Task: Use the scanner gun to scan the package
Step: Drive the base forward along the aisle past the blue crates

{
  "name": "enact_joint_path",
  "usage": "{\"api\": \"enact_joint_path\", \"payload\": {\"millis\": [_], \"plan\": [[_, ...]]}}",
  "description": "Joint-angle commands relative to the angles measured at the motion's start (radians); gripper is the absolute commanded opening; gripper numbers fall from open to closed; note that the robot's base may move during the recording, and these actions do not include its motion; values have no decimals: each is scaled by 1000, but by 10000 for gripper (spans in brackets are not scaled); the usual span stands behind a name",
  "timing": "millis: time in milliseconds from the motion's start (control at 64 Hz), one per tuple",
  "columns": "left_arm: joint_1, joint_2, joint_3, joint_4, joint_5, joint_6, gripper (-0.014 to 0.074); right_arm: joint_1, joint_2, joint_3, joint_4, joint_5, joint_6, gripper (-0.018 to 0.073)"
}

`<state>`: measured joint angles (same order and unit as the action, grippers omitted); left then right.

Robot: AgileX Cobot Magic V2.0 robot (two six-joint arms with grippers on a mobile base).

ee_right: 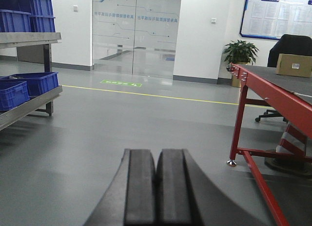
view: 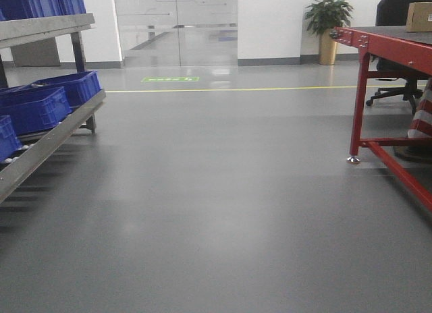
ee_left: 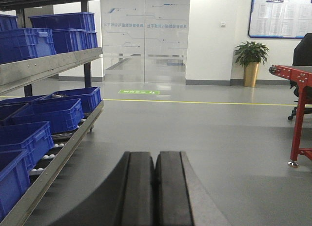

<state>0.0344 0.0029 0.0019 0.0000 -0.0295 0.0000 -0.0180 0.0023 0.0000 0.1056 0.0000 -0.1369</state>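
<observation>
A brown cardboard package (view: 419, 17) sits on the red-framed table (view: 398, 46) at the far right; it also shows in the right wrist view (ee_right: 293, 65). No scanner gun is in view. My left gripper (ee_left: 156, 155) is shut and empty, pointing out over the grey floor. My right gripper (ee_right: 157, 152) is shut and empty, also level over the floor, left of the red table (ee_right: 273, 92). Neither gripper shows in the front view.
A metal roller rack (view: 47, 134) with several blue bins (view: 64, 90) stands at the left; it fills the left of the left wrist view (ee_left: 53, 153). A potted plant (view: 329, 23) and glass doors (view: 175, 26) stand at the back. A black office chair (view: 398, 90) is behind the table.
</observation>
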Motion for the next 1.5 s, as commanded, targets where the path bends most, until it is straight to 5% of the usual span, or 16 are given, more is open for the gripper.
{"api": "enact_joint_path", "payload": {"millis": [0, 1484], "plan": [[2, -3, -2, 0, -13, 0, -111, 2, -2, 0, 3, -15, -1, -168], [2, -3, -2, 0, -13, 0, -111, 2, -2, 0, 3, -15, -1, -168]]}}
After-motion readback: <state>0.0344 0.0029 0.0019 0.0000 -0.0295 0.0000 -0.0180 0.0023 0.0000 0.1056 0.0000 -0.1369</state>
